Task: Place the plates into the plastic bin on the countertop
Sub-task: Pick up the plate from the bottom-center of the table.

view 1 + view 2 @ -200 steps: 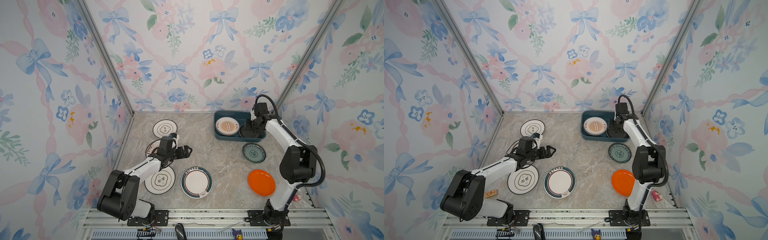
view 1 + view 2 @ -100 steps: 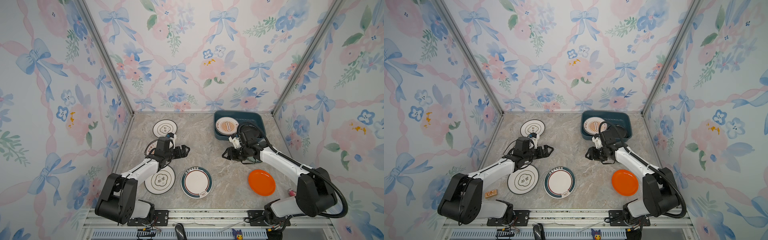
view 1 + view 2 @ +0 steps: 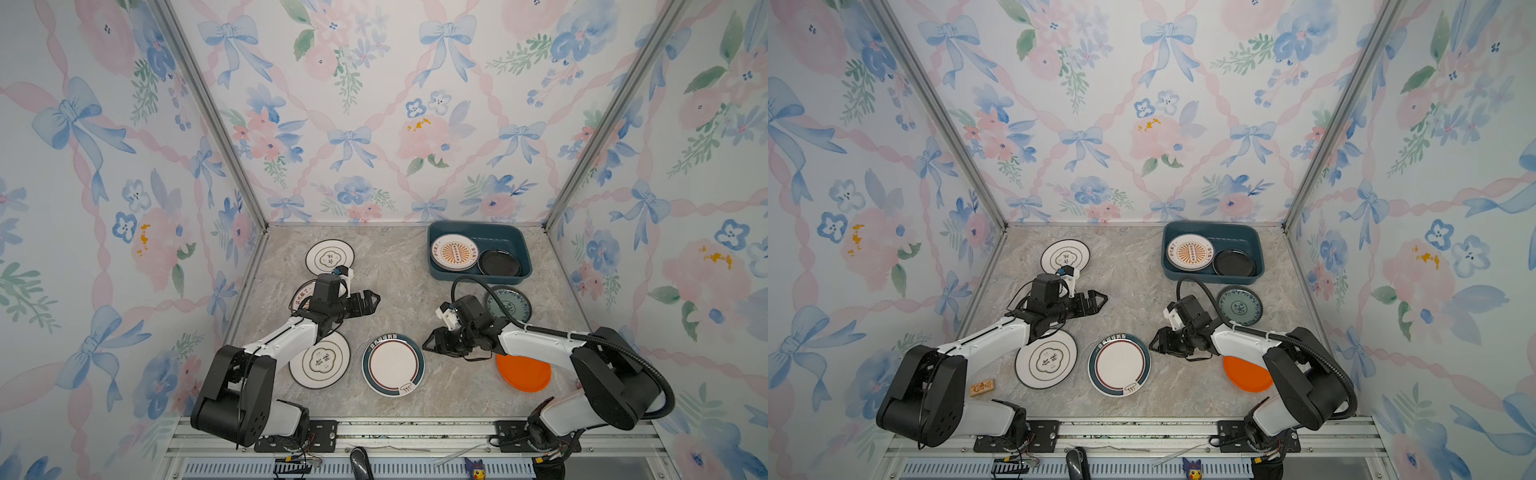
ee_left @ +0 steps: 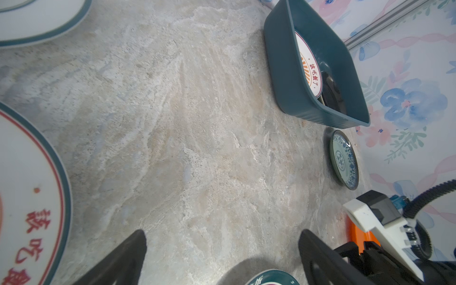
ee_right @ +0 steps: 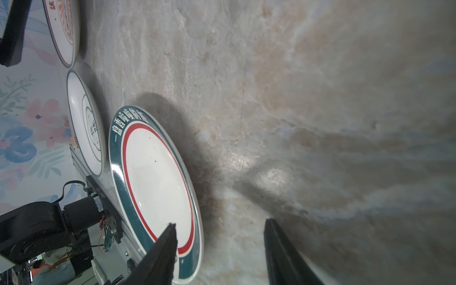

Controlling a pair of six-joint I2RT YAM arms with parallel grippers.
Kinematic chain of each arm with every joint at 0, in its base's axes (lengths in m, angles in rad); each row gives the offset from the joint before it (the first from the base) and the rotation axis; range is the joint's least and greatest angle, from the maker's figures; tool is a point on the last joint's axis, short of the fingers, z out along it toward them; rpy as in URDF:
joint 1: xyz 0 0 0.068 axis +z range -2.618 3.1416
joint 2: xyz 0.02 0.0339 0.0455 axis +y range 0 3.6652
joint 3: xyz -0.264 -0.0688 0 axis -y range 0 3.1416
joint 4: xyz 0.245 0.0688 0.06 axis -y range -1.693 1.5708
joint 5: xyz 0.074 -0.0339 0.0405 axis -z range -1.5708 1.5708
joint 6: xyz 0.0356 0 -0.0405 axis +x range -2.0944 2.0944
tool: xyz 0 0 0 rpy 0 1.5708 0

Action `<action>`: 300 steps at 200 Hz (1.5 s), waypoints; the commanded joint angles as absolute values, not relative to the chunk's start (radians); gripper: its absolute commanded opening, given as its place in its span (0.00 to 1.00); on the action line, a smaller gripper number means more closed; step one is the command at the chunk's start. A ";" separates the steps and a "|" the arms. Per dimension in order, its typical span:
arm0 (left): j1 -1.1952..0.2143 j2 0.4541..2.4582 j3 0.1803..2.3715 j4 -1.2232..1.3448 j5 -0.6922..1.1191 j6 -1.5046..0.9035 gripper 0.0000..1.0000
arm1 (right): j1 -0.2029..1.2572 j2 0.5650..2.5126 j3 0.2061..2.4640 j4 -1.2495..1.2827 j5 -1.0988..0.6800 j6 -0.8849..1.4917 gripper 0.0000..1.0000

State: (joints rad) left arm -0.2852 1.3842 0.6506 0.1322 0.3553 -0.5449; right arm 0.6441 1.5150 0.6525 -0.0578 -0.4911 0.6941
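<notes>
You are looking at a marbled countertop (image 3: 399,270) that is carrying everything. The plastic bin (image 3: 457,275) is sitting at its far right corner, close to the back wall. Two plates are lying inside it side by side: a sunburst plate (image 3: 454,252) on the left and a black plate (image 3: 499,263) on the right.

Six plates are lying outside the bin.
- The teal-rimmed plate (image 3: 392,365) is resting at the front centre.
- The near emblem plate (image 3: 320,361) is lying just to its left, partly under the left arm.
- The far emblem plate (image 3: 329,257) is lying towards the back left.
- A second sunburst plate (image 3: 301,295) is showing only in part behind the left wrist.
- The orange plate (image 3: 525,374) is lying at the front right, partly beneath the right arm.
- The blue-green patterned plate (image 3: 515,307) is sitting just in front of the bin.

Your left gripper (image 3: 372,299) is hovering over bare countertop, jaws spread wide and holding nothing. Your right gripper (image 3: 426,345) is hanging low beside the teal-rimmed plate with its jaws parted and empty. In the right wrist view one of its fingers (image 5: 165,249) is overlapping that plate's rim; whether it is touching, you cannot tell.
</notes>
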 commanded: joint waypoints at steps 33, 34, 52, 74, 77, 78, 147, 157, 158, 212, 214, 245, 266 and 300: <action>-0.277 1.387 0.649 0.143 0.370 -0.534 0.98 | 0.713 1.601 0.600 0.170 -0.543 0.811 0.51; -0.278 1.387 0.648 0.143 0.370 -0.534 0.98 | 0.713 1.603 0.600 0.173 -0.543 0.813 0.51; -0.277 1.384 0.647 0.143 0.368 -0.533 0.98 | 0.731 1.631 0.592 0.215 -0.548 0.834 0.46; -0.278 1.383 0.642 0.143 0.368 -0.533 0.98 | 0.738 1.649 0.583 0.246 -0.551 0.850 0.37; -0.278 1.383 0.643 0.144 0.368 -0.533 0.98 | 0.738 1.673 0.583 0.248 -0.551 0.851 0.35; -0.278 1.382 0.643 0.144 0.368 -0.533 0.98 | 0.738 1.676 0.583 0.249 -0.551 0.851 0.35; -0.278 1.387 0.635 0.156 0.377 -0.530 0.98 | 0.731 1.713 0.608 0.238 -0.548 0.833 0.06; -0.278 1.390 0.634 0.161 0.384 -0.531 0.98 | 0.724 1.703 0.615 0.216 -0.547 0.821 0.04; -0.278 1.391 0.634 0.162 0.385 -0.531 0.98 | 0.723 1.701 0.617 0.213 -0.546 0.820 0.03; -0.278 1.419 0.630 0.214 0.458 -0.541 0.98 | 0.615 1.538 0.685 -0.049 -0.528 0.682 0.00; -0.280 1.421 0.631 0.215 0.460 -0.541 0.98 | 0.610 1.530 0.687 -0.059 -0.527 0.676 0.00; -0.294 1.449 0.634 0.229 0.477 -0.537 0.97 | 0.514 1.429 0.727 -0.193 -0.527 0.592 0.00; -0.305 1.471 0.637 0.253 0.509 -0.540 0.95 | 0.445 1.385 0.743 -0.223 -0.564 0.577 0.00; -0.328 1.508 0.631 0.329 0.591 -0.563 0.92 | 0.383 1.349 0.776 -0.227 -0.615 0.577 0.00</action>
State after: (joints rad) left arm -0.3134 1.4780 0.6392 0.2535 0.5083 -0.5499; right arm 0.4122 1.3815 0.7223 -0.1890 -0.5491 0.6067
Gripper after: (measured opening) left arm 0.930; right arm 0.048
